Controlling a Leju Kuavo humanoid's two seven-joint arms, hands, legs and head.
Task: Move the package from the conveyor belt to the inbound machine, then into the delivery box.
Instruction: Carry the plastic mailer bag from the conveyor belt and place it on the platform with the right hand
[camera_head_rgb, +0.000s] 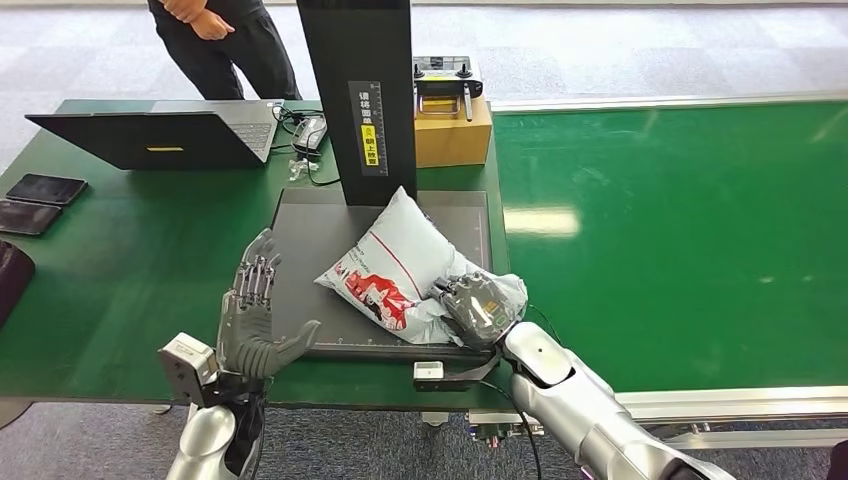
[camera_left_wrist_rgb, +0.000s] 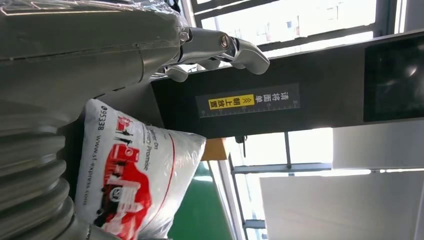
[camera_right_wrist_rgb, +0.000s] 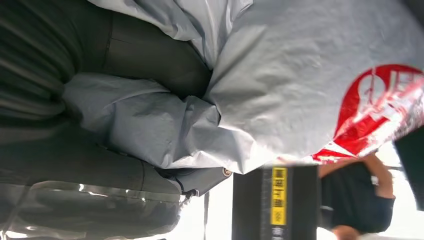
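Note:
A white courier package (camera_head_rgb: 400, 265) with a red print lies tilted on the dark platform (camera_head_rgb: 305, 225) of the inbound machine, its far end leaning against the black column (camera_head_rgb: 360, 90). My right hand (camera_head_rgb: 478, 308) grips the package's crumpled near-right end; its fingers (camera_right_wrist_rgb: 150, 65) dig into the plastic (camera_right_wrist_rgb: 280, 100). My left hand (camera_head_rgb: 255, 320) stands open and upright at the platform's left edge, a little apart from the package (camera_left_wrist_rgb: 135, 175), fingers (camera_left_wrist_rgb: 220, 47) spread.
A person (camera_head_rgb: 225, 40) stands behind the table. A laptop (camera_head_rgb: 160, 135) and two phones (camera_head_rgb: 40, 200) lie on the left. A cardboard box (camera_head_rgb: 455, 130) with a controller sits behind the platform. The green conveyor belt (camera_head_rgb: 680, 230) stretches to the right.

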